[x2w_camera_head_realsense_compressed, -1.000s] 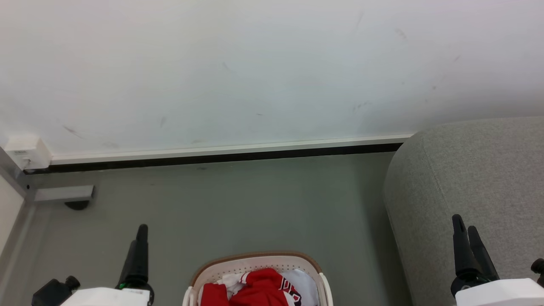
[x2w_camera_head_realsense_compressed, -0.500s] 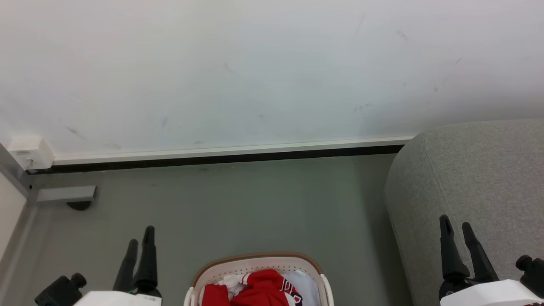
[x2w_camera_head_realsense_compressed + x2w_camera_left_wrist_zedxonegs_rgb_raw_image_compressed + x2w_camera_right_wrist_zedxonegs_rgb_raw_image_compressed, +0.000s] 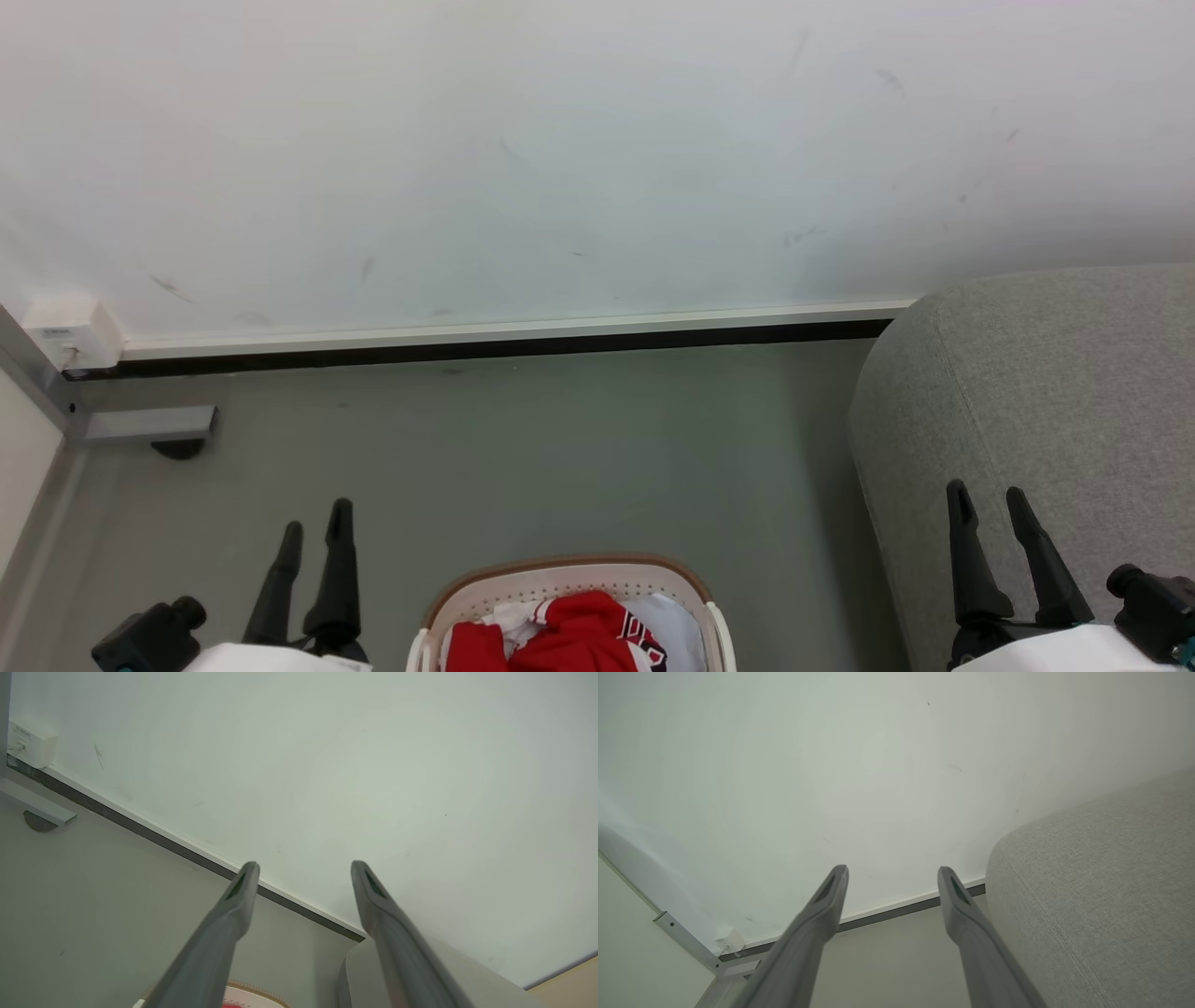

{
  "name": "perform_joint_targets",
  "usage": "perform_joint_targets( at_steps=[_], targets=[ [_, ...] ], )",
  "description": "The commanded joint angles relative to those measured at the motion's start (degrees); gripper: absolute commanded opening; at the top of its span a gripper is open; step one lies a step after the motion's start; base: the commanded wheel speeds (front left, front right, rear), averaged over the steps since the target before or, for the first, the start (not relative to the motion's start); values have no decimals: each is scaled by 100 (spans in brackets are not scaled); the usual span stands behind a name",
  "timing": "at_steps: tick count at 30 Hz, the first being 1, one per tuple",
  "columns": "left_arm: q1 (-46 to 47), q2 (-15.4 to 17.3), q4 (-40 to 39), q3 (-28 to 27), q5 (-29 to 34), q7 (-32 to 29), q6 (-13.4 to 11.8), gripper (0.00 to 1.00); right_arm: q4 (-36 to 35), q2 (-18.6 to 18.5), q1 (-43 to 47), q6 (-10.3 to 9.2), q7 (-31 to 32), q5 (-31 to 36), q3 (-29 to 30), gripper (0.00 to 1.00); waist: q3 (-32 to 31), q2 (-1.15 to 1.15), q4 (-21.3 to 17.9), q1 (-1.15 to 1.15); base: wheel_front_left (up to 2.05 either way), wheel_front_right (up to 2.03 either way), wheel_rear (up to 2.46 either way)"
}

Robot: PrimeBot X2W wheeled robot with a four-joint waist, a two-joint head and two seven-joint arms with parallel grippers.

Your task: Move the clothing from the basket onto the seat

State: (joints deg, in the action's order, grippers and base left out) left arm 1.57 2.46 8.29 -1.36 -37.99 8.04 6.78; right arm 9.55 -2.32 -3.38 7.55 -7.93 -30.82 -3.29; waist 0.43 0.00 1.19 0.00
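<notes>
Clothing (image 3: 579,627) lies in the basket (image 3: 523,584) near me. I see left gripper (image 3: 317,516) and right gripper (image 3: 984,489), jaws spread wide, holding nothing. Seat (image 3: 1055,392) stands right.

head: high, downward | wrists: low, facing wall (image 3: 373,765) | share: seat (image 3: 1087,882), likely

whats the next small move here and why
Probably bring the right hand in and down toward the red clothing, which lies piled in the basket. Both hands are open and hold nothing; the left hand hangs on the basket's other side. The right hand is in front of the seat, where the clothing is to go.
</notes>
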Motion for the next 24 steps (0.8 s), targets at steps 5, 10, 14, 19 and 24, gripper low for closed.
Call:
perform_joint_targets(
  at_steps=[5, 10, 14, 19, 24],
  targets=[
    [-25, 50, -69, 25, 442, 102, 33, 100, -58, -65, 17, -7, -114, 383, -13, 100, 12, 0, 0, 0, 0, 0, 0],
    [-51, 52, -54, 62, 767, 181, 42, 100, -61, -66, 45, -7, -189, 678, -14, 100, 18, 0, 5, 0, 0, 0, 0],
    [-73, 53, -63, 64, 990, 239, 51, 100, -61, -67, 52, -8, -248, 902, -25, 100, 17, 0, 4, 0, 0, 0, 0],
    [-92, 55, -70, 97, 1263, 293, 61, 100, -54, -69, 70, -8, -303, 1106, -14, 100, 16, 0, 10, 0, 0, 0, 0],
    [-120, 57, -67, 121, 1548, 360, 65, 100, -47, -70, 79, -9, -373, 1359, -26, 100, 16, 0, 13, 0, 0, 0, 0]
  ],
)
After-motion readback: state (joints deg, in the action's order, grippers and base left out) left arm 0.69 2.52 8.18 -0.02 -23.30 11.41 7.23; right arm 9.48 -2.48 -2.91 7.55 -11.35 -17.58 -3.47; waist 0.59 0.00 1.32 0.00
